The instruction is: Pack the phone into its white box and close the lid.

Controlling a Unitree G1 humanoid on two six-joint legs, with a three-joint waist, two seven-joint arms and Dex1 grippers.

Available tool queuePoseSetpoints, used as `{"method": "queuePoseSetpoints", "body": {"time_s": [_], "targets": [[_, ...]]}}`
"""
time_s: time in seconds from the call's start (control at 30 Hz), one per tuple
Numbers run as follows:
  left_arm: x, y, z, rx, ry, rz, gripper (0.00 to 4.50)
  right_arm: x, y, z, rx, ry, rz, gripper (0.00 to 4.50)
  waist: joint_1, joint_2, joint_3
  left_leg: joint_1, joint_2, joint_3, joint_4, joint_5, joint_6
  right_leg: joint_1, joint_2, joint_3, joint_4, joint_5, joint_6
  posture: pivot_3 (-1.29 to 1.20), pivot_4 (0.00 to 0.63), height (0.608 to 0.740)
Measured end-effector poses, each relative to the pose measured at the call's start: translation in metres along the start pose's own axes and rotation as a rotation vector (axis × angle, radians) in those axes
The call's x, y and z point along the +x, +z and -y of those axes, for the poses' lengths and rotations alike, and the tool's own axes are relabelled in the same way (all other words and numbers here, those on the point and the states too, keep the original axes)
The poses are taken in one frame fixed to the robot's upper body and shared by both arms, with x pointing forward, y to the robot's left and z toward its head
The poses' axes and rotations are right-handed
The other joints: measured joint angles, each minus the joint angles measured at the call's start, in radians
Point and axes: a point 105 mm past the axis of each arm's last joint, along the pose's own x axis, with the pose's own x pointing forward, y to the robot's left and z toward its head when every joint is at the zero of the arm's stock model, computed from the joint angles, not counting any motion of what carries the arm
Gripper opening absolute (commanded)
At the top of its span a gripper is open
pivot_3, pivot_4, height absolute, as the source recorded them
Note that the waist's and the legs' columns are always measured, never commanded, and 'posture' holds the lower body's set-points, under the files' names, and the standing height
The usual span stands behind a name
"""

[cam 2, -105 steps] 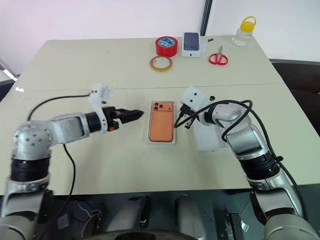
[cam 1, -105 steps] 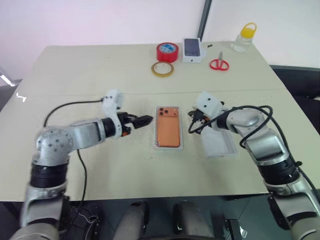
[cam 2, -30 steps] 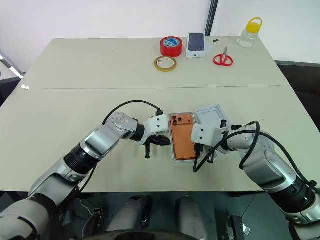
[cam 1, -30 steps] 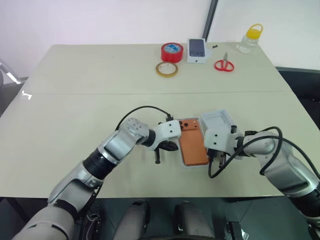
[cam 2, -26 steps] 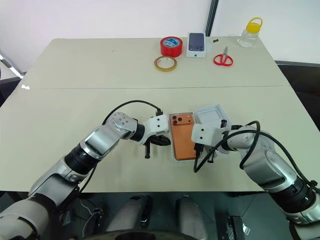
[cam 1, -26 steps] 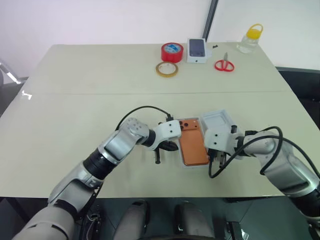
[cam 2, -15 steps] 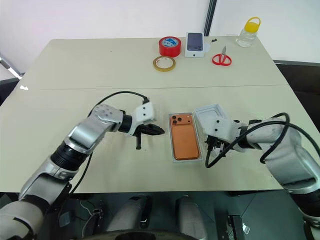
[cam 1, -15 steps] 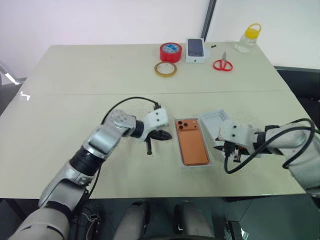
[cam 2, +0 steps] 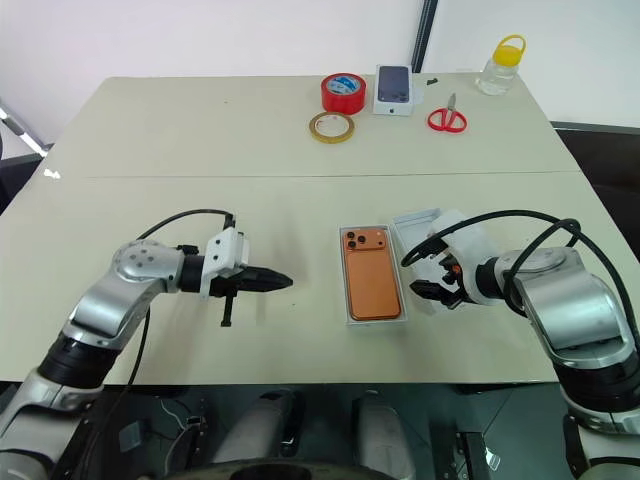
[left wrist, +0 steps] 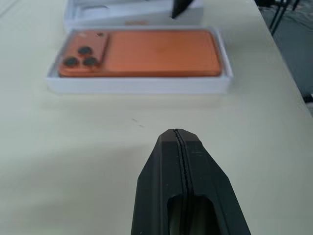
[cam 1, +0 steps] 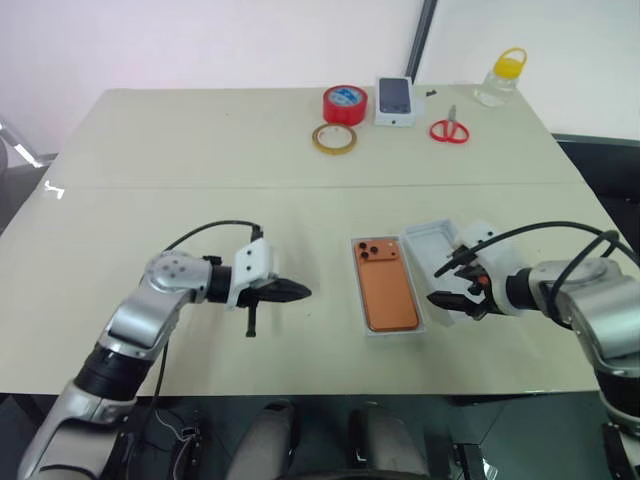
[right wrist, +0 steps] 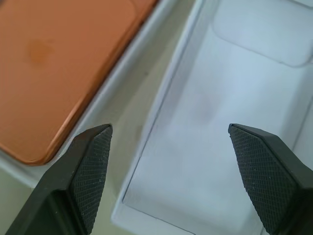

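Phone (cam 1: 386,295) lies back-up in the white box (cam 1: 366,322) on the table (cam 1: 180,140); the lid (cam 1: 425,248) sits hollow-up just beside it. Red tape (cam 1: 344,104), scissors (cam 1: 448,129) and a bottle (cam 1: 503,76) stand far off.

Left wrist view: left gripper (left wrist: 179,142) clenched empty, apart from the box.

Right wrist view: right gripper (right wrist: 171,142) spread wide above the lid, grasping nothing.

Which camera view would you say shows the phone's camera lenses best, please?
The left wrist view: the phone lies close up in its white box, three dark lenses distinct at one corner. Both head views show the whole phone, with the lenses as small dots. The right wrist view catches a plain orange corner.
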Motion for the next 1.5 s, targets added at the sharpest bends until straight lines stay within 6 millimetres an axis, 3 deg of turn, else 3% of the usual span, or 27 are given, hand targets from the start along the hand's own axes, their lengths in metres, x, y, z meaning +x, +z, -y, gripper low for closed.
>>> {"method": "queuePoseSetpoints", "body": {"time_s": [0.1, 0.17, 0.37, 0.4, 0.6, 0.77, 0.83, 0.9, 1.03, 1.17, 1.27, 1.4, 1.5], "targets": [[0.001, 0.000, 0.006, -0.003, 0.003, 0.008, 0.00, 0.003, -0.001, 0.004, 0.018, -0.030, -0.003, 3.97, -0.002, 0.000, 0.000, 0.000, 0.000, 0.000, 0.000, 0.000, 0.000, 0.000, 0.000, 0.000, 0.000, 0.000, 0.000, 0.00, 0.150, 0.740], [0.000, 0.003, 0.007, -0.004, 0.018, 0.016, 0.00, 0.006, -0.002, 0.006, 0.037, -0.037, -0.004, 3.20, -0.004, 0.000, 0.000, 0.000, 0.000, 0.000, 0.000, 0.000, 0.000, 0.000, 0.000, 0.000, 0.000, 0.000, 0.000, 0.00, 0.150, 0.740], [0.000, 0.003, 0.009, -0.031, 0.056, 0.029, 0.00, 0.011, -0.002, 0.007, 0.045, -0.055, -0.005, 0.12, -0.006, 0.000, 0.000, 0.000, 0.000, 0.000, 0.000, 0.000, 0.000, 0.000, 0.000, 0.000, 0.000, 0.000, 0.000, 0.00, 0.150, 0.740], [0.000, 0.004, 0.008, -0.033, 0.062, 0.032, 0.00, 0.012, -0.002, 0.006, 0.046, -0.057, -0.005, 0.05, -0.007, 0.000, 0.000, 0.000, 0.000, 0.000, 0.000, 0.000, 0.000, 0.000, 0.000, 0.000, 0.000, 0.000, 0.000, 0.00, 0.150, 0.740], [-0.004, 0.004, 0.002, -0.041, 0.120, 0.039, 0.00, 0.011, 0.009, 0.004, 0.084, -0.054, 0.025, 0.05, -0.018, 0.000, 0.000, 0.000, 0.000, 0.000, 0.000, 0.000, 0.000, 0.000, 0.000, 0.000, 0.001, 0.000, 0.000, 0.00, 0.150, 0.740], [-0.018, 0.002, -0.019, -0.075, 0.253, 0.065, 0.00, -0.019, 0.078, 0.011, 0.234, 0.063, 0.352, 0.05, -0.029, 0.001, -0.001, 0.001, 0.001, 0.000, -0.001, -0.003, 0.005, 0.000, 0.002, 0.000, 0.002, 0.000, 0.000, 0.00, 0.150, 0.740], [-0.026, -0.001, -0.031, -0.091, 0.323, 0.066, 0.00, -0.033, 0.103, -0.003, 0.259, 0.233, 0.493, 0.05, -0.026, 0.001, -0.001, 0.001, 0.001, 0.000, -0.001, -0.003, 0.005, 0.000, 0.002, 0.000, 0.002, 0.000, 0.000, 0.00, 0.150, 0.740], [-0.032, -0.004, -0.040, -0.104, 0.369, 0.062, 0.00, -0.034, 0.114, -0.024, 0.287, 0.406, 0.550, 0.05, -0.026, 0.001, -0.001, 0.001, 0.001, 0.000, -0.001, -0.003, 0.005, 0.000, 0.001, 0.000, 0.001, 0.000, 0.000, 0.00, 0.150, 0.740], [-0.038, -0.003, -0.052, -0.092, 0.417, 0.066, 0.00, -0.025, 0.108, -0.069, 0.393, 0.642, 0.538, 0.05, -0.020, 0.001, -0.001, 0.001, 0.001, 0.000, 0.001, -0.001, 0.002, 0.001, 0.000, -0.001, 0.000, 0.000, 0.000, 0.00, 0.150, 0.740], [-0.044, -0.001, -0.065, -0.087, 0.465, 0.071, 0.00, -0.003, 0.106, -0.120, 0.752, 0.762, 0.541, 0.05, -0.048, 0.001, -0.001, 0.001, 0.001, 0.000, 0.001, -0.004, 0.007, 0.001, 0.001, 0.000, 0.003, 0.000, 0.000, 0.00, 0.150, 0.740], [-0.039, 0.005, -0.067, -0.065, 0.460, 0.091, 0.00, 0.000, 0.112, -0.149, 0.991, 0.763, 0.531, 0.05, -0.061, 0.001, -0.001, 0.001, 0.001, 0.000, 0.000, -0.003, 0.007, -0.002, 0.002, 0.001, 0.005, 0.000, 0.000, 0.00, 0.150, 0.740], [-0.029, 0.004, -0.063, -0.068, 0.426, 0.093, 0.00, 0.008, 0.093, -0.153, 1.186, 0.617, 0.423, 0.05, -0.057, 0.002, -0.001, 0.001, 0.001, 0.000, 0.001, -0.001, 0.003, -0.001, 0.002, 0.001, 0.004, 0.000, 0.000, 0.00, 0.150, 0.740], [-0.020, 0.005, -0.060, -0.067, 0.394, 0.098, 0.00, 0.014, 0.075, -0.152, 1.199, 0.559, 0.360, 1.01, -0.053, 0.002, -0.002, 0.002, 0.001, 0.000, 0.001, -0.002, 0.004, 0.000, 0.002, 0.001, 0.004, 0.000, 0.000, 0.00, 0.150, 0.740]]}}
